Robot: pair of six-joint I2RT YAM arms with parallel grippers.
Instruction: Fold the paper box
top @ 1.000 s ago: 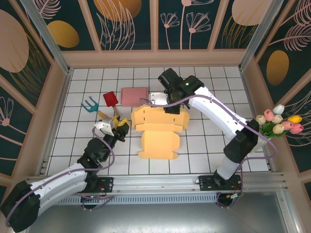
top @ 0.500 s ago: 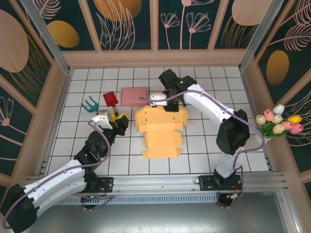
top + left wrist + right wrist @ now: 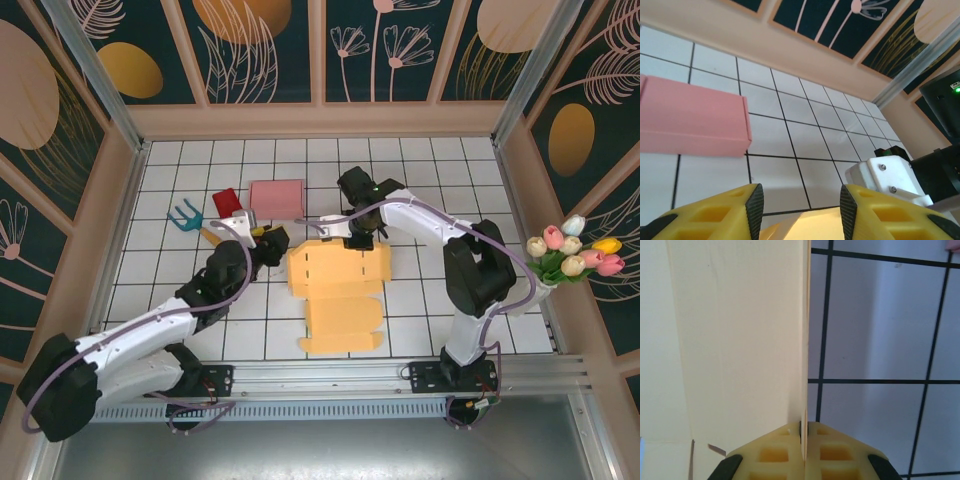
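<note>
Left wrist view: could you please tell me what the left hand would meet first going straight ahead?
Probably the paper box, its edge just ahead of the open left hand; depth is unclear.

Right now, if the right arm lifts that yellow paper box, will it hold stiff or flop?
Probably flops at its creases: the right gripper pinches one thin flap of the flat paper box. Likely light, so it may slide across the table when pushed.

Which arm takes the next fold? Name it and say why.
Right. The right end effector is shut on the paper box's far edge, ready to lift that flap. The left end effector is open near its corner, gripping nothing.
</note>
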